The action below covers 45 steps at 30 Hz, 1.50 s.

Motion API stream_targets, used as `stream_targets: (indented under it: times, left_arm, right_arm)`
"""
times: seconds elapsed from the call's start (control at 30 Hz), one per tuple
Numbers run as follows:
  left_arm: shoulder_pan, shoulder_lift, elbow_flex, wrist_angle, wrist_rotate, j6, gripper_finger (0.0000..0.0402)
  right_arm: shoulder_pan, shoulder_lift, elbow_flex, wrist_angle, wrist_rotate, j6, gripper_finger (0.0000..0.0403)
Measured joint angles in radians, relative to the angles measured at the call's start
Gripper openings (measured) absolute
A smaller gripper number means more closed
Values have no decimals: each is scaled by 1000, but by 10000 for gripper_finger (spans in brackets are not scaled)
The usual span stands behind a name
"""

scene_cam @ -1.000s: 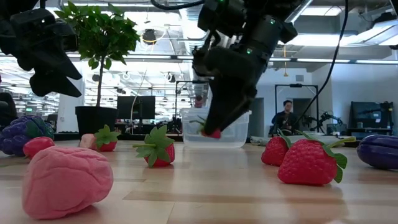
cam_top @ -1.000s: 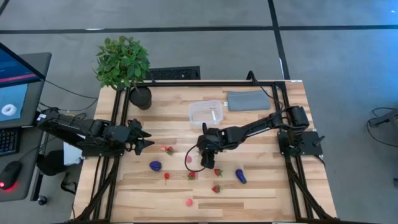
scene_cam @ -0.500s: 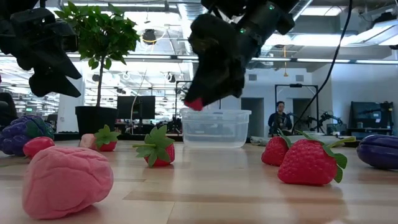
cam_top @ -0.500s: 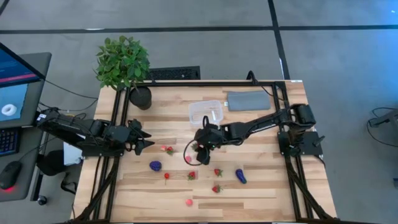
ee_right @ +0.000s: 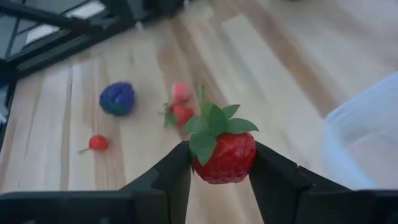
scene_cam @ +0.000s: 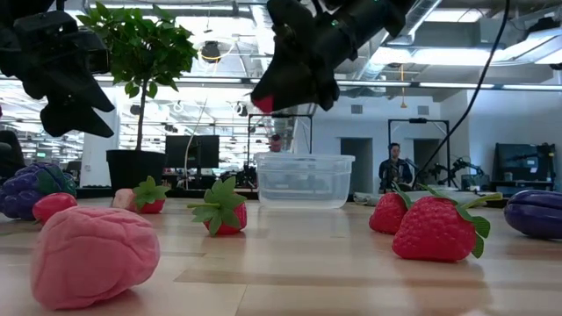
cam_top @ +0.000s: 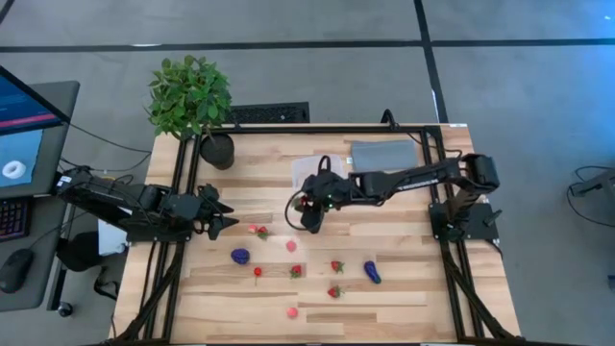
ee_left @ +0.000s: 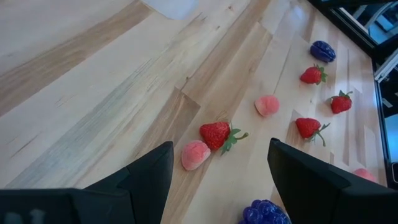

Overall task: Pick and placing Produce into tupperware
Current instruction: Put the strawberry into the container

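Red and green-capped, a strawberry sits clamped between our right gripper fingers, held off the wood just at the near-left edge of the clear tupperware. Our left gripper waits with fingers apart at the table's left side, with bare wood between it and the box. Other strawberries and purple pieces lie scattered nearer us.

grey floor, bright open workshop

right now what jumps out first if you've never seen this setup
The right gripper, raised beside the small clear plastic box, pinches a red strawberry with a green top. More tiny red and purple toy produce is scattered over the pale wooden table; the left gripper waits open at its left edge.
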Motion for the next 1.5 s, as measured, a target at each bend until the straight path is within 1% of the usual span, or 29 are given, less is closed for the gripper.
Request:
stream_targets:
  times: [0.1, 0.33, 0.6, 0.67, 0.87, 1.03, 1.17, 1.3, 1.5]
  left_arm:
    - [0, 0, 0, 0, 0, 0, 249]
    - [0, 0, 0, 0, 0, 0, 249]
    - [0, 0, 0, 0, 0, -7, 249]
    - [0, 0, 0, 0, 0, -8, 249]
    - [0, 0, 0, 0, 0, -12, 249]
    - [0, 0, 0, 0, 0, -12, 249]
    - [0, 0, 0, 0, -1, -23, 249]
    - [0, 0, 0, 0, -2, -48, 249]
    - [0, 0, 0, 24, -6, -78, 249]
  right_arm:
    - [-24, -23, 0, -7, 17, -17, 176]
    - [-87, -80, 0, -34, 19, -62, 164]
    - [-153, -128, -1, -73, 19, -99, 177]
    - [-168, -144, -23, -64, 19, -103, 176]
    - [-203, -221, -182, 42, 19, -53, 166]
    - [-230, -274, -309, 137, 18, -3, 175]
    - [-250, -290, -376, 223, 18, 23, 178]
    - [-270, -266, -397, 281, 13, 36, 170]
    - [-295, -200, -397, 345, -34, 36, 170]
